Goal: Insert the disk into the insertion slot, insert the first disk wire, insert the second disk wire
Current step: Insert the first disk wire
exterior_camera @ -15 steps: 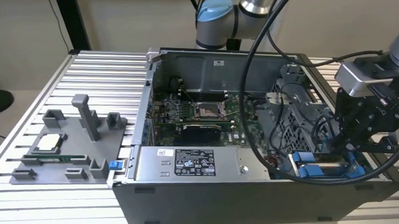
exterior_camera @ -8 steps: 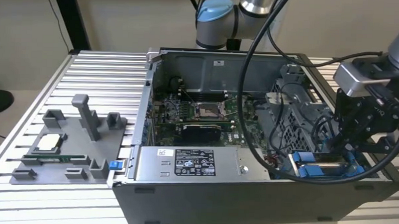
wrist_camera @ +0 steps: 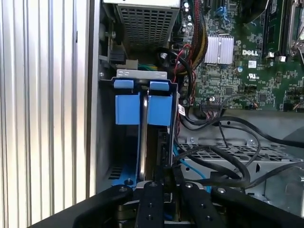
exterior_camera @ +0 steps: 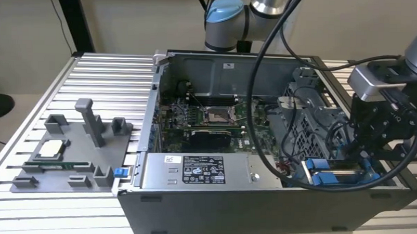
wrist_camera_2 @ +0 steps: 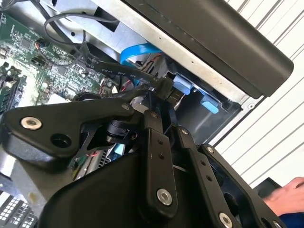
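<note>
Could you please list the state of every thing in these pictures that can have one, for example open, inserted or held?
computer case: side open, inside exposed.
disk: seated in the insertion slot.
insertion slot: occupied by the disk.
gripper: shut on the black wire.
black wire: held at its plug, close to the disk; plugged in or not, cannot tell.

The computer case (exterior_camera: 261,212) sits on the bench (exterior_camera: 106,72), a parts tray (exterior_camera: 68,159) beside it at the exterior view's left. Inside, the power-supply box (exterior_camera: 200,171) lies before the motherboard (exterior_camera: 208,122); at the exterior view's right the disk (wrist_camera: 144,135) stands in the insertion slot (wrist_camera: 140,73).
</note>
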Robot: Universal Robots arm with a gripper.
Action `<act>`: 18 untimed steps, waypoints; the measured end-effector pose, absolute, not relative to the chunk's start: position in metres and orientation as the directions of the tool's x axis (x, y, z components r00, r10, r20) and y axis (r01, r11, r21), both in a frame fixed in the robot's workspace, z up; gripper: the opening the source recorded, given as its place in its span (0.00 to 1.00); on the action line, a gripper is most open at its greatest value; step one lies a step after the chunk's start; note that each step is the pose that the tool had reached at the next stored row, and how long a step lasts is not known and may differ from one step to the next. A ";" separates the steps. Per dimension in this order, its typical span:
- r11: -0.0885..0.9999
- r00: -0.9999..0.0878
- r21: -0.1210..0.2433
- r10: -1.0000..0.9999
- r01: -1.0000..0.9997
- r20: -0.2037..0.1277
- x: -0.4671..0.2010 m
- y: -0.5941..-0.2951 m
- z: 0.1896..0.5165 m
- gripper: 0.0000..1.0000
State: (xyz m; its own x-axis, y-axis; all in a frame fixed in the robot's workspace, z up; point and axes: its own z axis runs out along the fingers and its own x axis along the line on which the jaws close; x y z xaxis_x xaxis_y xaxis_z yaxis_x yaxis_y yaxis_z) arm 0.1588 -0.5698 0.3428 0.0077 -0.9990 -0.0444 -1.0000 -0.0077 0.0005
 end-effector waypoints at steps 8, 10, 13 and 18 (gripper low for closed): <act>0.001 -0.001 0.003 -0.999 -1.000 -0.044 0.159 -0.572 0.343 0.00; 0.001 -0.001 0.003 -0.999 -1.000 -0.044 0.159 -0.572 0.342 0.00; 0.002 -0.002 0.003 -0.999 -1.000 -0.044 0.159 -0.572 0.340 0.00; 0.003 -0.004 0.003 -0.999 -1.000 -0.044 0.159 -0.572 0.338 0.00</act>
